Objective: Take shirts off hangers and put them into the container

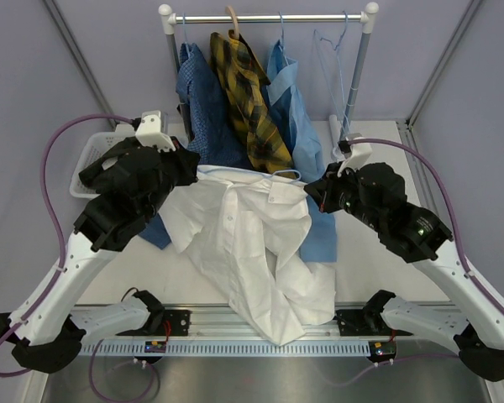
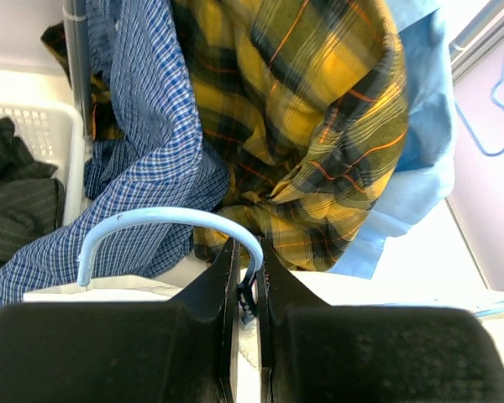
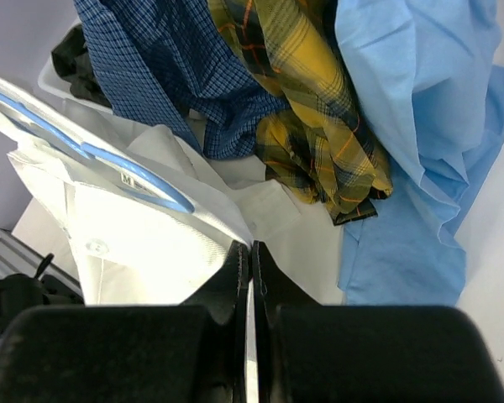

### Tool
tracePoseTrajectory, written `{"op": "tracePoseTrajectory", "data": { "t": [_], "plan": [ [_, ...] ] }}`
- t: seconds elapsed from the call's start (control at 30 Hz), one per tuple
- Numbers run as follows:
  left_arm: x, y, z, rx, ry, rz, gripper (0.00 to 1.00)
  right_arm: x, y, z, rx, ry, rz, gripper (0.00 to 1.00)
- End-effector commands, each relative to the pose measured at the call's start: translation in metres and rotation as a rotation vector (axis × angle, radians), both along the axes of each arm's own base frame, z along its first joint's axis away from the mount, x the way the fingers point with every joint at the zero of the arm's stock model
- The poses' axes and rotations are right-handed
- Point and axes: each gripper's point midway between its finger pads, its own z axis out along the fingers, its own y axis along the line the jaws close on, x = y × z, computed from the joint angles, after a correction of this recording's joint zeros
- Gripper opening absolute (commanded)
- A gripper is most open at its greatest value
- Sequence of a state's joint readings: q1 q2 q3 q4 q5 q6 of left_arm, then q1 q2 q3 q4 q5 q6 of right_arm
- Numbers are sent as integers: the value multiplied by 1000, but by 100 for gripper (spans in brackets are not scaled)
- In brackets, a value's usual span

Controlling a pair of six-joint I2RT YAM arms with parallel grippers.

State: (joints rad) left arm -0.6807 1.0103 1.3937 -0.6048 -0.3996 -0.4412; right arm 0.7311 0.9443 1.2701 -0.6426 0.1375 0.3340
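Three shirts (image 1: 248, 101) hang, one white button-up shirt (image 1: 244, 235) is held up. The left gripper (image 2: 245, 252) clamps its light-blue wire hanger (image 2: 160, 217), and the right gripper (image 3: 250, 252) pinches the cloth.

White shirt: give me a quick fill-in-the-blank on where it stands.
The left gripper is shut on the hanger at its ___.
The white shirt is held above the ___.
The plaid shirt hangs on the ___.
The basket holds a shirt coloured ___.
Missing: hook; table; rail; black.
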Motion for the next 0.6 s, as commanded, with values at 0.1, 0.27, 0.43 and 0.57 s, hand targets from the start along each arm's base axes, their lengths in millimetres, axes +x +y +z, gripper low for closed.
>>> {"op": "tracePoseTrajectory", "data": {
  "t": [0.1, 0.27, 0.43, 0.57],
  "plan": [
    [6, 37, 23, -10, -44, 138, 0, 14, -19, -32, -88, 1, -54, 0],
    [2, 4, 38, -156, -41, 4, 0, 15, 29, -45, 19, 46, 117, 0],
    [-8, -4, 65, -224, -93, -71, 0, 17, 49, -70, 48, 111, 170, 0],
    [-18, -7, 84, -266, -139, -114, 0, 10, 61, -83, 27, 158, 242, 1]
  ]
}}
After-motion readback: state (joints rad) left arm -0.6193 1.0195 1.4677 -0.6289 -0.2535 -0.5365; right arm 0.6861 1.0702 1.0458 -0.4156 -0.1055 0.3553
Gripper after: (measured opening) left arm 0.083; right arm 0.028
